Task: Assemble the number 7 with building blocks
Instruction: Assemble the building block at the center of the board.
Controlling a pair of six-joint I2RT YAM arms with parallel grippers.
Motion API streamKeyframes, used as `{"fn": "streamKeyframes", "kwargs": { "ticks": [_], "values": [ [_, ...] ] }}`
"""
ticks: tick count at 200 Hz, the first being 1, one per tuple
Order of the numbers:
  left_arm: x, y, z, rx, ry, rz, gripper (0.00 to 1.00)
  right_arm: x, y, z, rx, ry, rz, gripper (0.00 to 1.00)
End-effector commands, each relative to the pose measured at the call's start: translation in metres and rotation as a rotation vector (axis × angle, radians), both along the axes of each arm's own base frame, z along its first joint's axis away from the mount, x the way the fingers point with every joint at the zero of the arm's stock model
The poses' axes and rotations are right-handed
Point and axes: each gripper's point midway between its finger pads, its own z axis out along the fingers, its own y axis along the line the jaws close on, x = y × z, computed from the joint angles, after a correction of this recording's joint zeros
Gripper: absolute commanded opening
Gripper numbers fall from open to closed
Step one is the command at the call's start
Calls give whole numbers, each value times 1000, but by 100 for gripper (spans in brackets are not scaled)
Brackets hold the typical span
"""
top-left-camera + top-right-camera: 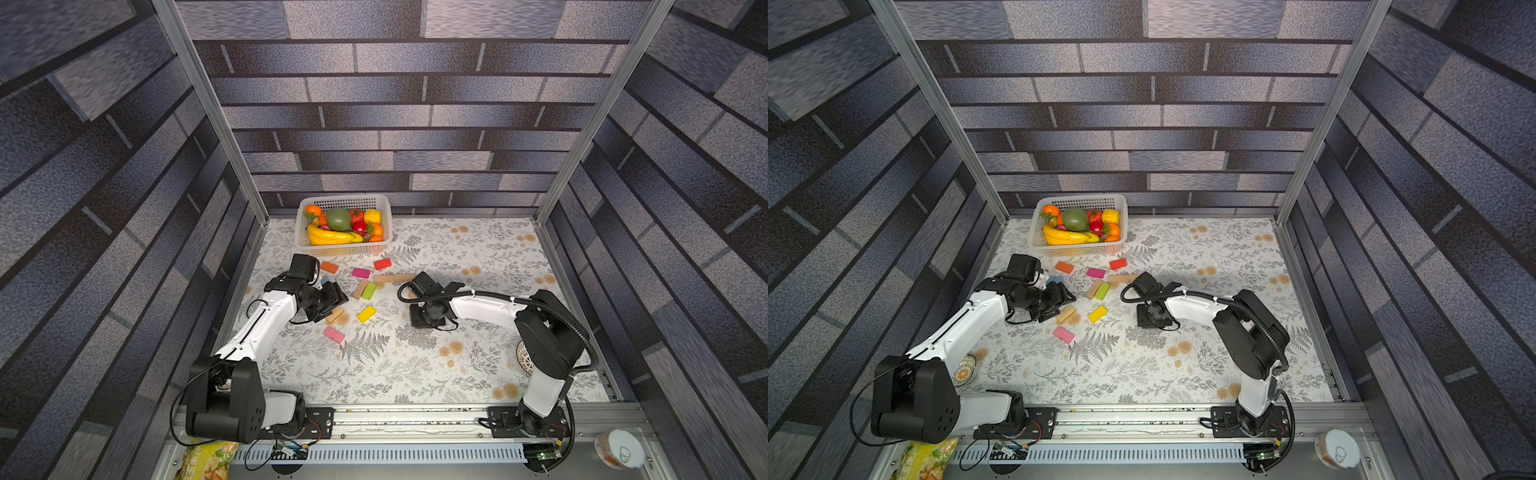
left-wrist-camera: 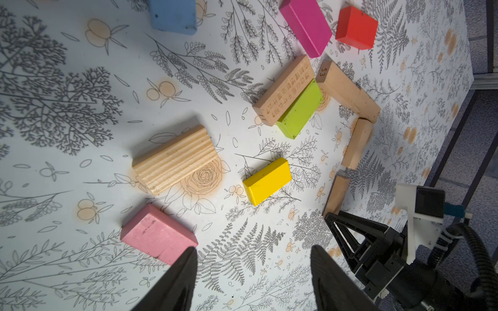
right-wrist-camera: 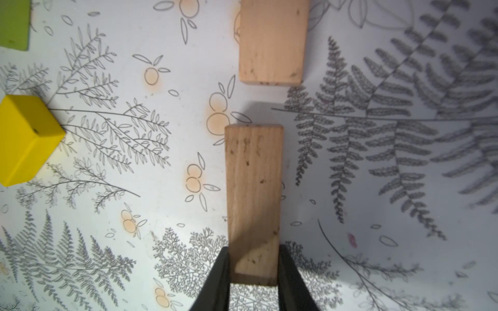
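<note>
Number 7 (image 2: 347,91), of smooth plain tan wooden blocks, lies unfinished on fern-printed cloth (image 1: 415,365), near a white lattice plastic basket (image 1: 345,249). The right wrist view shows the right gripper (image 3: 253,250) clamped on the stem's end block (image 3: 253,188), a gap from its neighbour (image 3: 272,40). The left wrist view shows the left gripper (image 2: 253,269) spread wide beside a matte pink block (image 2: 159,234), a ridged pale-wood block (image 2: 173,159) beyond.

light: bright, even | shadows: soft | edges: wide-angle distortion | wrist-views: slight blur
</note>
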Motion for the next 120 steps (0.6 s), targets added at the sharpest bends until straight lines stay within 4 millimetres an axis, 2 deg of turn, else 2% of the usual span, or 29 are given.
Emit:
{"fn": "streamKeyframes", "kwargs": {
  "ticks": [1, 51, 120],
  "values": [
    [-4, 2, 2, -4, 1, 20, 69, 2, -4, -7, -24, 31, -22, 24],
    [-3, 2, 0, -5, 7, 17, 69, 11, -2, -4, -21, 21, -21, 23],
    [1, 1, 0, -5, 7, 12, 69, 10, -8, -7, -31, 33, -35, 23]
  ]
}}
